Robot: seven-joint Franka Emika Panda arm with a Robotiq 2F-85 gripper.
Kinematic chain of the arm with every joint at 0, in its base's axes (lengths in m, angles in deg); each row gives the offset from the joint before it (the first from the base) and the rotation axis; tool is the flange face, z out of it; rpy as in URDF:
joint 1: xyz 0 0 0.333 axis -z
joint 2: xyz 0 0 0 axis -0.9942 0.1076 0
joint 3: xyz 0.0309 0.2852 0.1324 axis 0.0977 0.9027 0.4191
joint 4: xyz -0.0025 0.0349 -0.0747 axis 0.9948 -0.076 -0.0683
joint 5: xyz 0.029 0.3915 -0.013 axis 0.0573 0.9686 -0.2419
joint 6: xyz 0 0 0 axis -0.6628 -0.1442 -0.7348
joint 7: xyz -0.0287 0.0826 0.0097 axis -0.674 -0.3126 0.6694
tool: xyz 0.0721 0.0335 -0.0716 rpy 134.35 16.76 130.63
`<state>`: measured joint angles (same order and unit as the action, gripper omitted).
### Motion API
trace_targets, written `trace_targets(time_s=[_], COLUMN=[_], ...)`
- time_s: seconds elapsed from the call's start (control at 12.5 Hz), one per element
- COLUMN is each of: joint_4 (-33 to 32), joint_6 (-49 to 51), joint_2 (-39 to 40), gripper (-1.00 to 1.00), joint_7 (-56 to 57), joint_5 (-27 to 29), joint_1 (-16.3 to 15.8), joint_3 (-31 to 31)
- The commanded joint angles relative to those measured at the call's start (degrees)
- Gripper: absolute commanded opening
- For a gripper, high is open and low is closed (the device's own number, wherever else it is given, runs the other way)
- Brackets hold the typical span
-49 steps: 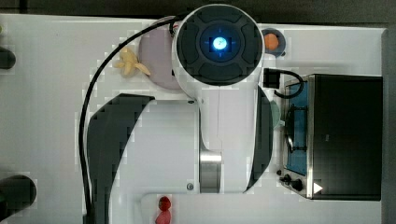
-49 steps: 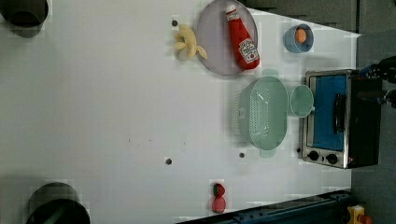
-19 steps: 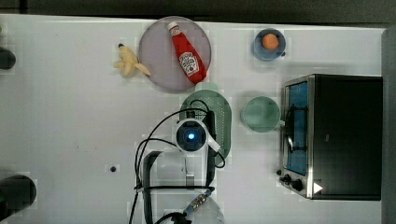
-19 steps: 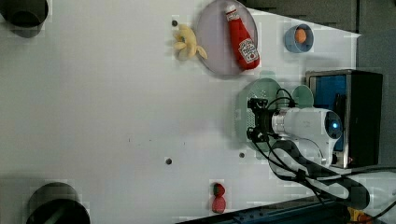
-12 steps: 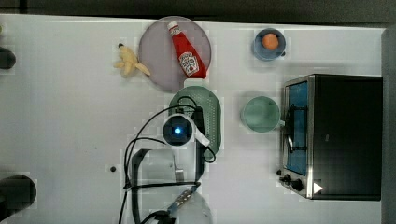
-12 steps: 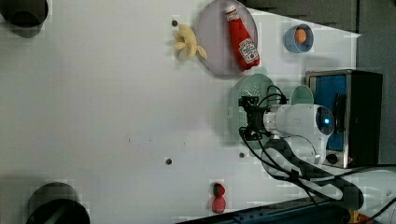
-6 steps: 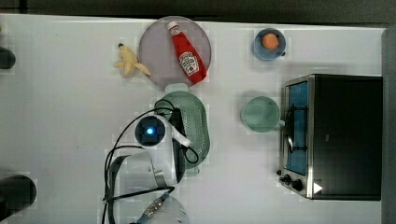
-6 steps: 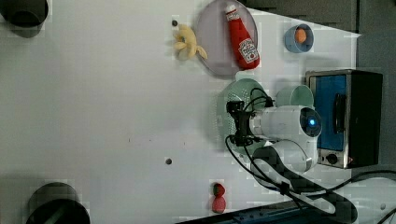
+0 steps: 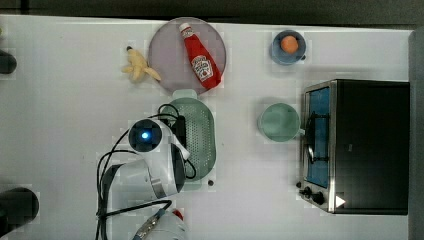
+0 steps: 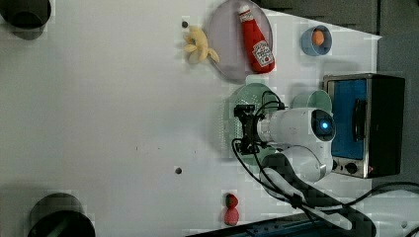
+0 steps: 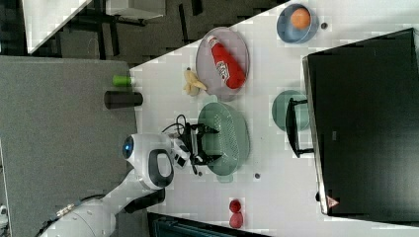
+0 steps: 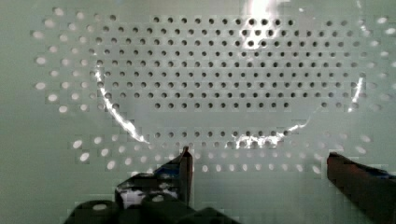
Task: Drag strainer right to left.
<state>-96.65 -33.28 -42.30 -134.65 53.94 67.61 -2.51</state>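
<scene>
The strainer is a pale mint-green oval colander full of small holes, lying just below the lilac plate in the top view. The arm's wrist covers the strainer's left side in the top view. In the right view my gripper reaches into the strainer, fingers spread wide and holding nothing. In the wrist view the gripper is open over the perforated inner wall. In the left view the gripper sits inside the strainer.
A ketchup bottle lies on the lilac plate, with a banana beside it. A round mint-green cup stands by the toaster oven. A blue bowl holds an orange ball. A strawberry lies near the table's edge.
The arm and the strainer have slid together toward the top view's left, away from the green cup. The fingers have stayed open.
</scene>
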Motion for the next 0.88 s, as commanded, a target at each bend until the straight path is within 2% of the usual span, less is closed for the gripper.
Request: trace_targets(time_s=[0.08, 0.48, 0.88], joint_4=[1.7, 5.0, 7.7], joint_6=[1.7, 3.9, 4.7], joint_2=[-0.2, 0.5, 2.0], gripper=[1.0, 1.0, 1.0], joint_7=[-8.2, -13.3, -13.4], joint_5=[-0.9, 0.0, 2.2], joint_1=[-3.8, -6.4, -9.0], joint_3=[0.8, 2.7, 3.8])
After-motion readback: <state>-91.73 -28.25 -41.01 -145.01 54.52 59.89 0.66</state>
